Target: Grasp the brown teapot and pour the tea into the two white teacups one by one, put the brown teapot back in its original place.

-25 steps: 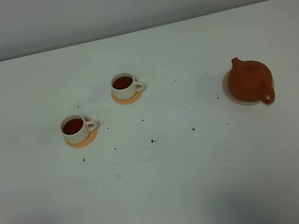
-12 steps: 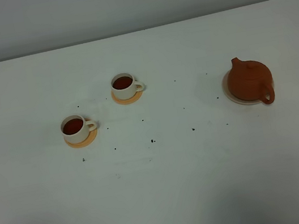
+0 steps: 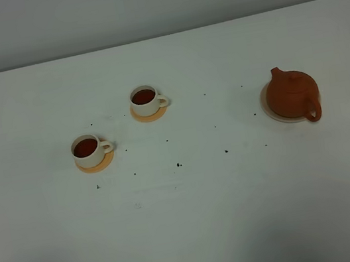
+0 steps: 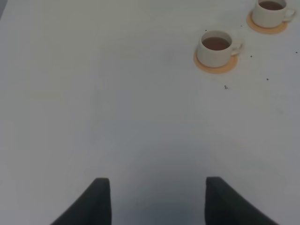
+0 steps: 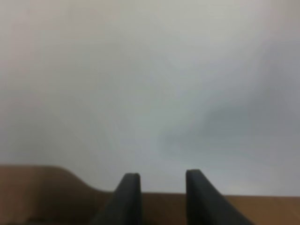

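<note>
The brown teapot [image 3: 292,93] sits upright on its pale beige disc [image 3: 267,110] at the right of the table, handle toward the front. The two white teacups [image 3: 87,149] [image 3: 145,99] stand on orange coasters at the left, both holding dark tea. Neither arm shows in the exterior high view. In the left wrist view, my left gripper [image 4: 157,182] is open over bare table, well short of the nearer teacup [image 4: 216,48] and the farther one [image 4: 269,11]. My right gripper [image 5: 162,174] is open with nothing between its fingers; no task object shows in its view.
Small dark specks [image 3: 178,164] are scattered on the white table between the cups and the teapot. Each cup rests on an orange coaster [image 3: 97,165]. A blurred brown band [image 5: 47,197] lies below the right gripper's fingers. A grey wall runs behind the table.
The soft shadows near the table's front corners are still there. The teapot and both cups have not moved.
</note>
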Controlling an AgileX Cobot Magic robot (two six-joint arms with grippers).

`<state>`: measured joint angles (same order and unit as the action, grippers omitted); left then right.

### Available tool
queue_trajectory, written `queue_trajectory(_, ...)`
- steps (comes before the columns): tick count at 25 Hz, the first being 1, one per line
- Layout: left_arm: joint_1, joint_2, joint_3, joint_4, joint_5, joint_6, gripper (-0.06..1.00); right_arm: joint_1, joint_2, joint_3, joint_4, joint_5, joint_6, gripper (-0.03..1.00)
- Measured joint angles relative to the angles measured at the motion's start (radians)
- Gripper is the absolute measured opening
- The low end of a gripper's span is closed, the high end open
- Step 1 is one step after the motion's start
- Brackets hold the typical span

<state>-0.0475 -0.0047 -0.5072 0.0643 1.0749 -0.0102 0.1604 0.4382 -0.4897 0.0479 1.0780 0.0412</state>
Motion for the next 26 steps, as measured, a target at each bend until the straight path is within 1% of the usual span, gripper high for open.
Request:
queue_trajectory(5, 0.0, 0.0, 0.0, 0.0, 0.0, 0.0, 0.46, -0.111, -0.126, 0.0, 0.0, 0.0, 0.0, 0.24)
queue_trajectory(10, 0.0, 0.0, 0.0, 0.0, 0.0, 0.0, 0.46, -0.173, -0.256, 0.0, 0.0, 0.0, 0.0, 0.24)
queue_trajectory(17, 0.0, 0.0, 0.0, 0.0, 0.0, 0.0, 0.46, -0.177, -0.432, 0.0, 0.001, 0.0, 0.0, 0.24)
queue_trajectory(26, 0.0, 0.0, 0.0, 0.0, 0.0, 0.0, 0.46, -0.182, -0.444, 0.0, 0.004, 0.0, 0.0, 0.24)
